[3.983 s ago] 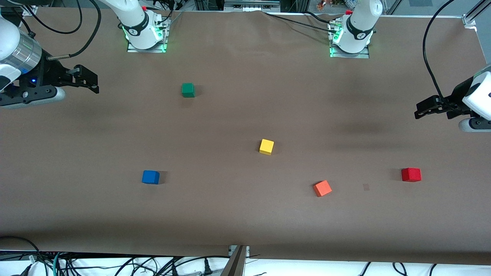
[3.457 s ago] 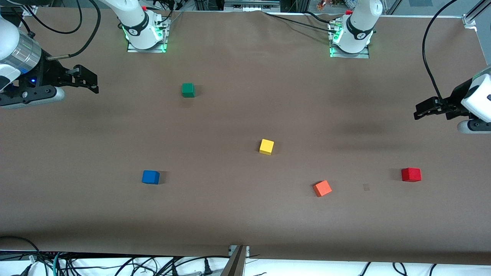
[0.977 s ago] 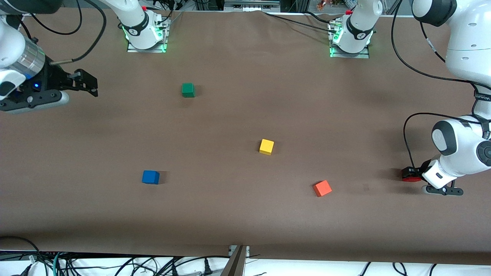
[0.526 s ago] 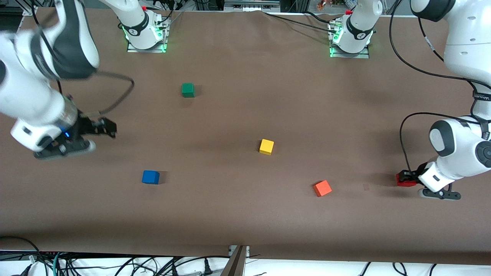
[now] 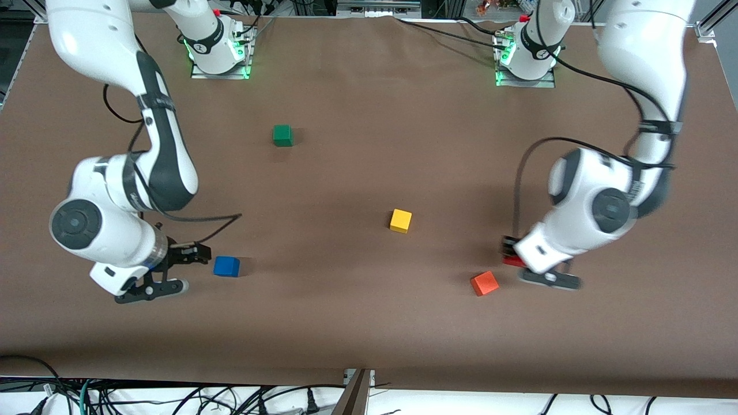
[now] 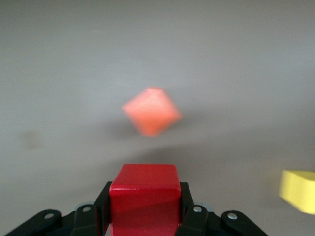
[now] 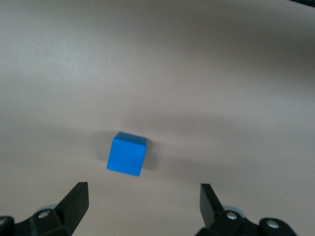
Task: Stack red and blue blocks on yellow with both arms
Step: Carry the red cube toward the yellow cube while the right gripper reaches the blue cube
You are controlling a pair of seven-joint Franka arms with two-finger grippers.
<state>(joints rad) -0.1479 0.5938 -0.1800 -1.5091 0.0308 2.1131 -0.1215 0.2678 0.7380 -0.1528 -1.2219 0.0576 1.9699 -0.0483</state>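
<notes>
No text, label, brand, number or sign can be read here. The round marks on the white collars of the two arm bases (image 5: 209,41) (image 5: 541,53) are too small to make out, and the cubes and the brown table cover (image 5: 369,323) carry no lettering.
</notes>
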